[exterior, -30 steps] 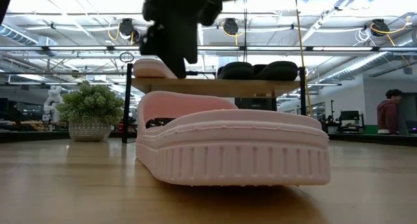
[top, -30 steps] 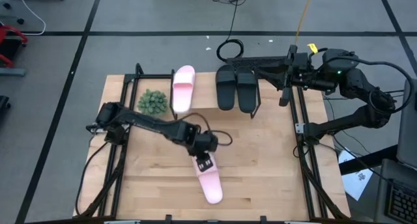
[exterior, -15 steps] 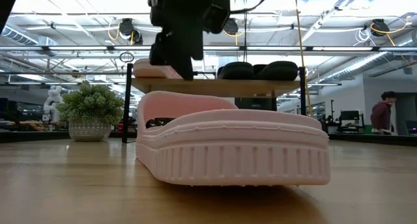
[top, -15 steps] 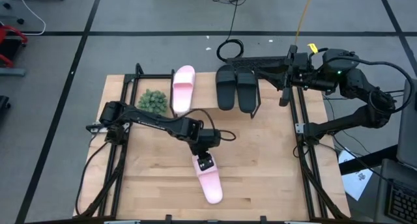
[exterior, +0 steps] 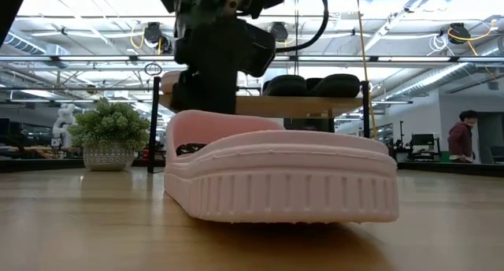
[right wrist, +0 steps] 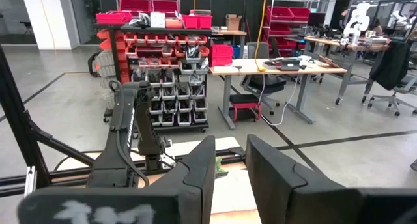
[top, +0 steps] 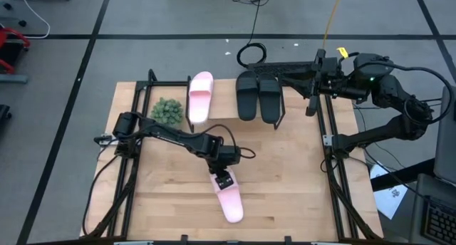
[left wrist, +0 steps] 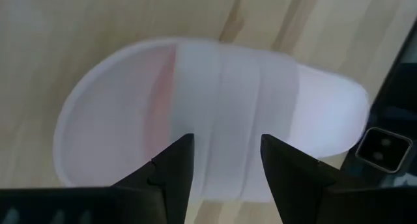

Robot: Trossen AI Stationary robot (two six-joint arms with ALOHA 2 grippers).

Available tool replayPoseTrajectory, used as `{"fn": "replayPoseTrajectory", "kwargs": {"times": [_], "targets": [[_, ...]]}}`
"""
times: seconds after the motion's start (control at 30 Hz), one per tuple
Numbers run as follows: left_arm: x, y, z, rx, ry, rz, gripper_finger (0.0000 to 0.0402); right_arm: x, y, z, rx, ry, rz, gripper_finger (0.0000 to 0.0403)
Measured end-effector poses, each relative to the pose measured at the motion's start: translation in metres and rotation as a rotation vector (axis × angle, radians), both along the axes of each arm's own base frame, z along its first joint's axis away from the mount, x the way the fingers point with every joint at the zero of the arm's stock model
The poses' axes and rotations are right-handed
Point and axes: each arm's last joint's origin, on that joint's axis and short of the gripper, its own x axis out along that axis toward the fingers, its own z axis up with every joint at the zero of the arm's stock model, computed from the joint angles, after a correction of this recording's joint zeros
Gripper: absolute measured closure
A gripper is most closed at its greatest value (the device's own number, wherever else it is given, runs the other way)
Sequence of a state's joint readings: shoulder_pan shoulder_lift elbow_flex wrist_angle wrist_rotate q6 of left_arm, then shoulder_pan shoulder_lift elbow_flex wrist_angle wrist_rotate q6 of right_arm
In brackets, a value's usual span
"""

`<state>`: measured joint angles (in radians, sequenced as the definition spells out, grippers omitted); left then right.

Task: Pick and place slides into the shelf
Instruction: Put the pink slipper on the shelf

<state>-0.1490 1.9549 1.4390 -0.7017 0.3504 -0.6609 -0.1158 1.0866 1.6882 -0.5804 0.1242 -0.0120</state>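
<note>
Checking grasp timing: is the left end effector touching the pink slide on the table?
Cannot tell. Left wrist view shows the left end effector open over the slide; no view shows contact.

Table (top: 285, 174): we see pale wood planks, smooth with a faint sheen.
Pink slide (exterior: 283, 172): we see matt foam-like rubber, ribbed along the sole's edge, with a smooth strap.
Black slides (top: 258, 97): we see matt black rubber.
Shelf (exterior: 315, 105): we see a light wooden top on thin black metal legs.
Left gripper (left wrist: 221, 165): we see matt black plastic fingers.
Plant (exterior: 106, 123): we see leafy green plastic-looking foliage in a pale textured pot.
</note>
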Motion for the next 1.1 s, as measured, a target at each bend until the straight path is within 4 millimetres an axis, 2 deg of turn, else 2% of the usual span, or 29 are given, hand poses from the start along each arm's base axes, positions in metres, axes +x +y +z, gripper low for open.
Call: {"fn": "replayPoseTrajectory", "kwargs": {"times": [0.3,0.6,0.9,1.1], "targets": [[0.001,0.002,0.000,0.013,-0.018,-0.013,0.0220,0.000,0.000,0.000,0.000,0.000,0.000,0.0323],[0.001,0.014,0.005,0.068,-0.024,0.055,0.0220,0.000,0.000,0.000,0.000,0.000,0.000,0.0323],[0.001,0.012,-0.002,0.020,-0.014,0.009,0.0220,0.000,0.000,0.000,0.000,0.001,0.000,0.0323],[-0.007,0.012,-0.020,-0.047,0.022,0.016,0.0220,0.000,0.000,0.000,0.000,0.001,0.000,0.0323]]}}
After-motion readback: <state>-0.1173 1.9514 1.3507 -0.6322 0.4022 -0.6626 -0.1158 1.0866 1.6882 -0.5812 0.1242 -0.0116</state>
